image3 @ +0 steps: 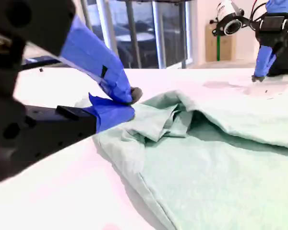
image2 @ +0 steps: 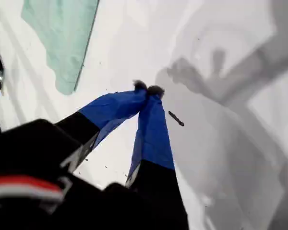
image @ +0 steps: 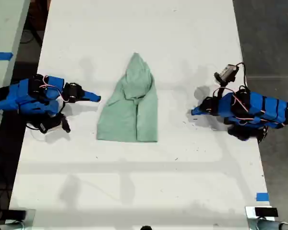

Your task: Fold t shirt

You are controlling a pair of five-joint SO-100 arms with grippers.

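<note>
Shirt (image: pixel 132 110): lies mid-table (image: pixel 134 191), already doubled lengthwise, pointed end pointing to the exterior view's top, straight hem toward its bottom; rumpled where the layers meet.
First gripper (image2: pixel 146 89): at the exterior view's right, apart from the shirt; jaws closed tip to tip, holding nothing.
Second gripper (image3: pixel 130 97): at the exterior view's left, just beside the shirt's edge; jaws appear pressed together and empty, though its wrist view sets them in front of the cloth, so contact cannot be ruled out.
Stage (judged): side fold made; a crosswise fold, end to hem, is probably what remains.
Risk 1: closed jaws pushed at the edge would bunch or slide the cloth; they need to open first.
Risk 2: pinching only the top layer would peel the existing fold open.
Risk 3: uneven lift by the two arms would skew the fold, since the shirt tapers.
Risk 4: the thin cloth may slip from a shallow pinch.
</note>
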